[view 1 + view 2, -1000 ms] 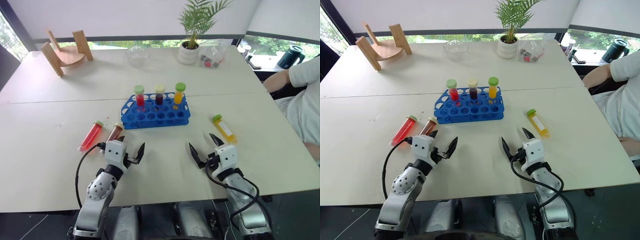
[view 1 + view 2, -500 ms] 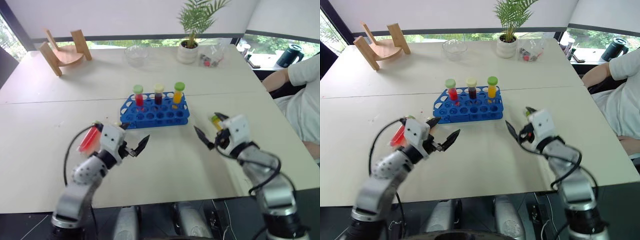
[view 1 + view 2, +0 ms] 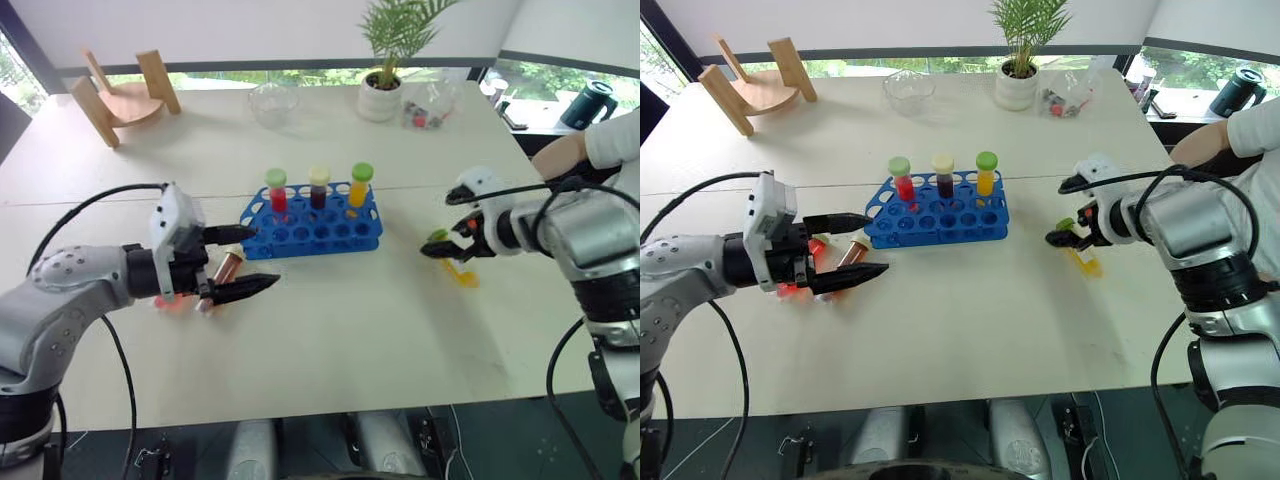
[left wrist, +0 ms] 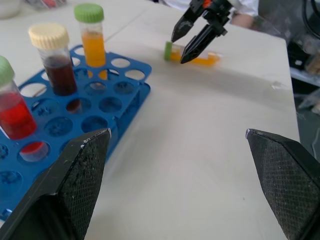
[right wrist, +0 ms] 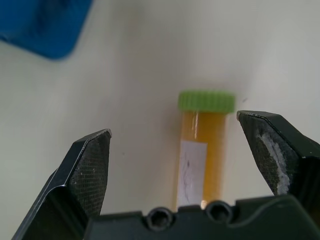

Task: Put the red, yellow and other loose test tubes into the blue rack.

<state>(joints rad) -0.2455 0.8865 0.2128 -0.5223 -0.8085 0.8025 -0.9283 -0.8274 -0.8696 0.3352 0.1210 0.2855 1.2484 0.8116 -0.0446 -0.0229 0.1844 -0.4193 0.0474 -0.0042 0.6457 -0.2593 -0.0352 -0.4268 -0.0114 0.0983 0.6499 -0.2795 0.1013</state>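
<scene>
The blue rack (image 3: 310, 243) stands mid-table with a red, a dark and an orange tube upright in its back row. A loose yellow test tube (image 5: 202, 155) with a green cap lies right of the rack. My right gripper (image 3: 438, 225) hovers open just above it, pointing down, the tube between its fingers in the right wrist view. Left of the rack lie a brown-red tube (image 3: 228, 268) and a red tube (image 3: 790, 288), partly hidden behind my left gripper (image 3: 262, 257). That gripper is open and empty, pointing roughly level toward the rack's left end.
At the back of the table stand a wooden stand (image 3: 125, 95), a glass bowl (image 3: 272, 105), a potted plant (image 3: 385, 90) and a clear bag (image 3: 430, 105). A person's sleeve (image 3: 612, 140) shows at the right edge.
The left gripper has risen, and both grippers have turned. The right gripper has moved out over the yellow tube. The left gripper now points level beside the rack.
</scene>
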